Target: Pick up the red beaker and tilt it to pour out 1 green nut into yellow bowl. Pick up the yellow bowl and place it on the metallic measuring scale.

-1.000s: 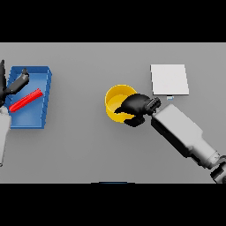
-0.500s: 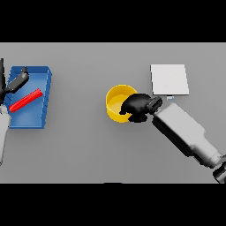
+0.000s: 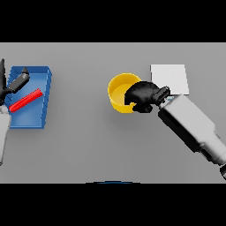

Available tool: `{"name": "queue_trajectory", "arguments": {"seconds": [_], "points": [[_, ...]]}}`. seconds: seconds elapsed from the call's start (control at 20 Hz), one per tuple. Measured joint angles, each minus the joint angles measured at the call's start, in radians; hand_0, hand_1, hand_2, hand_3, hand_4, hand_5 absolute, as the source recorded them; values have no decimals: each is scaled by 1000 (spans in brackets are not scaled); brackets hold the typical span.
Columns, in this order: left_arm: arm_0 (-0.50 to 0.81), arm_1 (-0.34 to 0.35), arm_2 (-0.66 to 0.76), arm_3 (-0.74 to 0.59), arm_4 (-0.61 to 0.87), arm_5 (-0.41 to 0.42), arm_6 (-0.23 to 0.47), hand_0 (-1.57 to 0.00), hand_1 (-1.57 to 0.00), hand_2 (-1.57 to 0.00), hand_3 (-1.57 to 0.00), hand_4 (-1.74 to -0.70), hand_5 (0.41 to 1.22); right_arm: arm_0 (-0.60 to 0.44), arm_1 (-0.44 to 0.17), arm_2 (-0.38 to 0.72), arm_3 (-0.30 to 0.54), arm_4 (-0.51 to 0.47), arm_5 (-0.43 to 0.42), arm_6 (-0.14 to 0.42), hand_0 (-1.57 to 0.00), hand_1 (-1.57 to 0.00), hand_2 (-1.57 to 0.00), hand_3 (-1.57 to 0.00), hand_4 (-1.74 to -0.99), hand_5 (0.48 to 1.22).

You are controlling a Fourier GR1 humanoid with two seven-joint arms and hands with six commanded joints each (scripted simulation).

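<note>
The yellow bowl (image 3: 118, 90) is in the middle of the table. My right hand (image 3: 143, 94) is shut on its right rim, with fingers curled over the edge into the bowl. What lies inside the bowl cannot be made out. Just to the right of that hand, the metallic measuring scale (image 3: 170, 78) shows as a pale square plate. The red beaker (image 3: 25, 100) lies on its side in the blue tray (image 3: 40, 84) at the far left. My left hand (image 3: 16, 83) hovers open over the tray's left part, just above the beaker.
The blue tray takes up the left edge of the table. My right forearm (image 3: 194, 128) runs from the lower right up to the bowl.
My right hand has shifted away from me and slightly right, taking the yellow bowl with it toward the scale. The left hand and the beaker have stayed put.
</note>
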Motion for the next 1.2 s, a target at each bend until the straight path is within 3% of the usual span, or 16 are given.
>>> {"name": "queue_trajectory", "arguments": {"seconds": [0.15,0.25,0.3,0.35,0.5,0.95,1.2], "points": [[-7,5,5,0,4,0,-12,1,1,1,1,-736,697,2,-26,-28,-44,-9,-8,20,-1568,-1568,-1436,-1266,-1740,1220],[2,-5,2,-11,6,4,-16,1,1,1,1,-746,697,6,-42,-46,-49,-17,-14,17,-1569,-1569,-1439,-1376,-1740,1220],[1,-1,7,-3,8,4,-12,1,1,1,1,-743,700,7,-57,-56,-47,-21,-19,6,-1569,-1569,-1465,-1347,-1740,1220],[4,-7,1,1,-2,12,-7,1,1,1,1,-741,702,4,-44,-66,-39,-24,-18,42,-1570,-1570,-1472,-1309,-1740,1220],[7,11,6,-13,-3,3,1,1,1,1,1,-744,710,-5,-92,-109,-31,-32,-36,36,-1570,-1570,-1504,-1239,-1741,1221],[18,14,9,-38,4,-11,18,1,1,1,1,-728,691,-45,-167,-207,207,-16,-184,-31,-1571,-1571,-1506,-1176,-1741,1221],[16,18,7,-47,1,-17,26,1,1,1,1,-724,681,-48,-157,-212,360,24,-287,-63,-1571,-1571,-1425,-1315,-1741,1221]]}}
